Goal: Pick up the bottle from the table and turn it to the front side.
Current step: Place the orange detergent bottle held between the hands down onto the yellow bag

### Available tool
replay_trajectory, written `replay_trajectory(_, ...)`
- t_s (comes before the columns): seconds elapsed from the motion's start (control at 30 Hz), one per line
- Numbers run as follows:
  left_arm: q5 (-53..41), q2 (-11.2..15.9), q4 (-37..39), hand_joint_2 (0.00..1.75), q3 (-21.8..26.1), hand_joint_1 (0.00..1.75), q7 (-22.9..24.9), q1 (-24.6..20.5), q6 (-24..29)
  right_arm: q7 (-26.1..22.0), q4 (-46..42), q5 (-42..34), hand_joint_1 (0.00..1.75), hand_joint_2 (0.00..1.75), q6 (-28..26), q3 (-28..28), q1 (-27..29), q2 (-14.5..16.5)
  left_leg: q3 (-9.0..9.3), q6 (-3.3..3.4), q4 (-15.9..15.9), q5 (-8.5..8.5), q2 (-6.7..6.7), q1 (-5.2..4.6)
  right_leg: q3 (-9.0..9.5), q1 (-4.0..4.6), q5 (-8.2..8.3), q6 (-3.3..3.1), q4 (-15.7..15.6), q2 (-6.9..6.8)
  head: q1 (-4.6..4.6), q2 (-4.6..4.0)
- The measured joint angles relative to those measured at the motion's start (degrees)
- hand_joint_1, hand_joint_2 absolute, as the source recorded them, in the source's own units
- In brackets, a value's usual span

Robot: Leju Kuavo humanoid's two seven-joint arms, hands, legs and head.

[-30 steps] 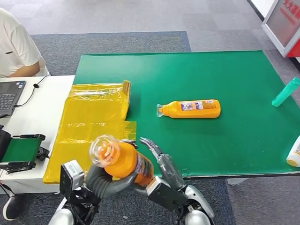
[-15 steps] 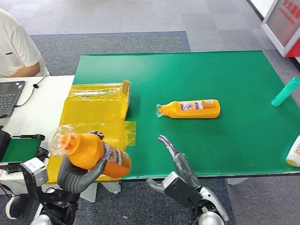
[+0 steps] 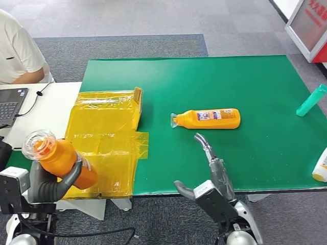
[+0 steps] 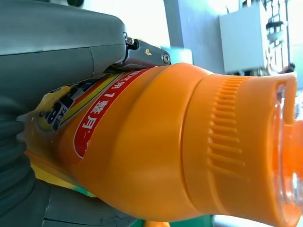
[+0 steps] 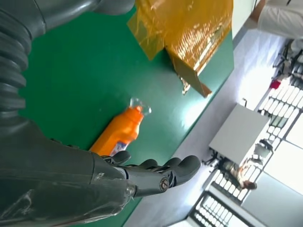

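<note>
Head view: the left hand (image 3: 48, 186) sits low at the near left, off the front edge of the green worktop (image 3: 247, 81), with its grey fingers curled up and around the body of an orange bottle (image 3: 57, 155). The bottle is held clear of any surface, tilted, its clear cap end raised and pointing up toward the camera and to the left, its base lower and to the right, over the near corner of the yellow plastic bag (image 3: 104, 138). In the left wrist view the same bottle (image 4: 161, 146) lies across the hand (image 4: 42, 66), a thick grey finger along one side of its label and ribbed dark parts under the other. The right hand (image 3: 210, 178) is at the near edge of the worktop right of centre, holding nothing: the fingers are stretched forward and slightly up over the green surface, the thumb spread out to the left. The right wrist view shows those fingers (image 5: 161, 172) nearly straight and close together above the green surface. A second orange bottle (image 3: 206, 119) lies flat on its side beyond that hand, cap to the left, apart from the fingertips.
</note>
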Motion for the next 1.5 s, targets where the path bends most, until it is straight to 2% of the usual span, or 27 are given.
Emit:
replay_trajectory(0.2,-17.89,-1.18,0.32,1.75,3.62,1.75,1.13,-3.74,1.63,-0.57,-3.83,1.21,0.0,1.75,0.61,-3.1,1.31,1.66,0.01,0.0,0.0,0.01,0.0,0.0,-0.01,0.0,0.01,0.0,0.0,0.0,0.01,-0.01)
replay_trajectory(0.5,-35.37,-0.48,5.99,1.75,8.65,1.75,4.1,-10.73,2.8,-1.46,-6.68,2.34,0.0,1.75,2.2,-4.89,1.8,3.48,0.02,-0.02,0.0,0.05,0.0,0.0,-0.01,0.0,0.03,-0.01,0.0,0.01,0.0,0.0)
replay_trajectory(0.63,-47.54,-0.12,8.81,1.75,9.49,1.75,4.7,-13.64,4.8,-1.26,-6.75,2.2,0.0,1.75,2.61,-5.33,1.97,4.2,0.01,-0.01,0.0,0.06,0.0,0.0,-0.01,0.0,0.04,-0.01,0.0,0.01,0.01,0.0)
replay_trajectory(0.77,-55.43,-0.07,11.57,1.75,9.78,1.75,4.13,-16.02,6.17,-1.36,-6.88,2.11,0.0,1.75,2.92,-5.65,2.14,4.79,0.01,-0.01,0.0,0.05,0.0,0.0,-0.01,0.0,0.04,0.0,0.0,0.01,0.01,0.0)
replay_trajectory(0.9,-62.59,-0.05,13.52,0.0,9.38,1.75,0.7,-17.89,8.45,-1.42,-6.94,2.17,0.0,1.75,2.97,-5.85,1.7,5.11,0.01,-0.01,0.0,0.05,0.0,0.0,-0.01,0.0,0.04,0.0,0.0,0.01,0.01,0.0)
replay_trajectory(1.1,-67.75,0.06,15.24,0.0,8.37,1.75,-1.09,-18.44,9.95,-1.22,-6.92,3.18,0.0,1.75,2.39,-6.11,1.5,5.11,0.01,-0.01,0.0,0.05,0.0,0.0,-0.02,0.0,0.04,0.0,0.0,0.01,0.0,-0.01)
replay_trajectory(1.23,-65.87,0.17,16.63,1.75,7.94,1.75,-3.74,-18.43,9.29,-1.33,-6.92,3.04,0.0,1.75,1.98,-6.61,1.74,5.11,0.0,-0.01,0.0,0.05,0.0,0.0,-0.02,0.0,0.04,0.0,0.0,0.01,0.0,-0.01)
replay_trajectory(1.5,-67.64,2.01,19.26,1.75,4.93,1.75,-5.99,-18.07,7.71,-1.68,-6.57,2.76,0.0,1.75,2.79,-7.63,1.87,5.11,0.0,-0.01,0.0,0.05,0.0,0.0,-0.02,0.0,0.04,0.0,0.0,0.01,-0.01,0.0)
